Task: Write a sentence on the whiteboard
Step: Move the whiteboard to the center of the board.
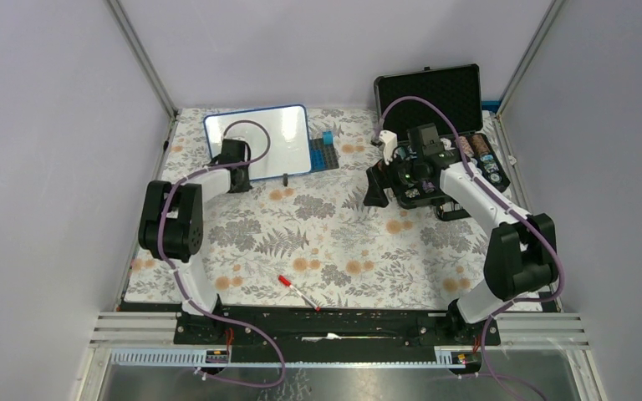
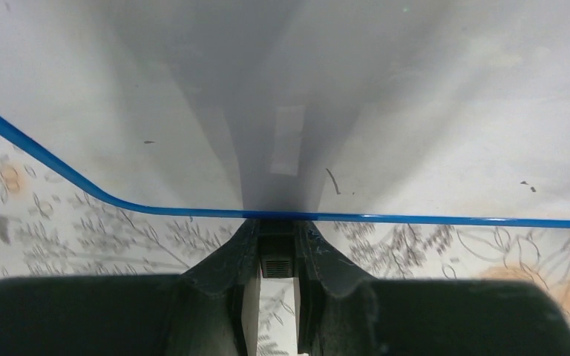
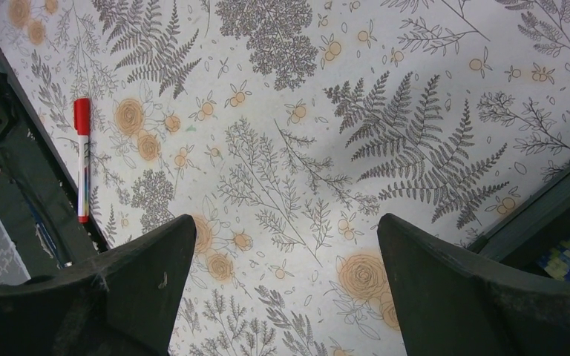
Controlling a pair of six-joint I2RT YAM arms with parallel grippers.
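Left wrist view is showing the left jaws squeezing the near blue edge of the whiteboard (image 2: 415, 111), which is sitting at the back left of the worktop (image 1: 334, 225). Right jaws are hanging wide open above the flowery worktop, beside the black case (image 1: 426, 88).

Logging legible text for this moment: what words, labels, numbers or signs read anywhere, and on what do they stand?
No text is legible in any view.
whiteboard: only a few stray pen marks, no words.
red-capped marker: any barrel print is too small to read.
black case: labels on its contents are too small and blurred.
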